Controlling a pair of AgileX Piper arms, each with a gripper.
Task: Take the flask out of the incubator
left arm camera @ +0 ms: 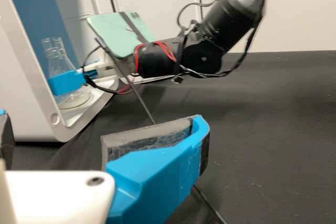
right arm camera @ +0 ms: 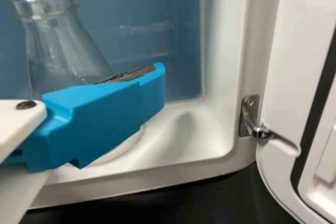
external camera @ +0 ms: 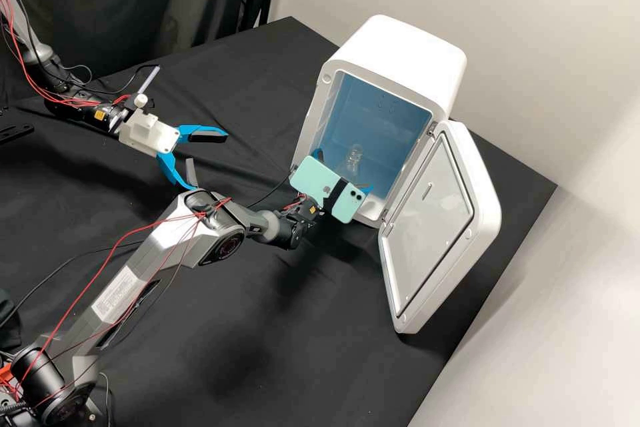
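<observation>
Black tabletop (external camera: 267, 320). White incubator (external camera: 400, 53) stood on it, door (external camera: 433, 227) swung open. Glass flask (external camera: 353, 159) seen upright on incubator floor, right tool (left arm camera: 67, 82) set inside, just beside it; clamped or not cannot be told. Left tool (external camera: 210, 160) held spread apart, well away from flask.

Bright, even room light from above, no harsh glare. Black worktop (external camera: 287, 333) swallows it, so shadows barely read. White incubator (external camera: 400, 60) shell is cleanly lit, its blue inside dimmer. Small glints on flask (right arm camera: 52, 40) neck. My left pincer (external camera: 203, 160) is evenly lit, with a dull sheen on its finger (left arm camera: 163, 177).
</observation>
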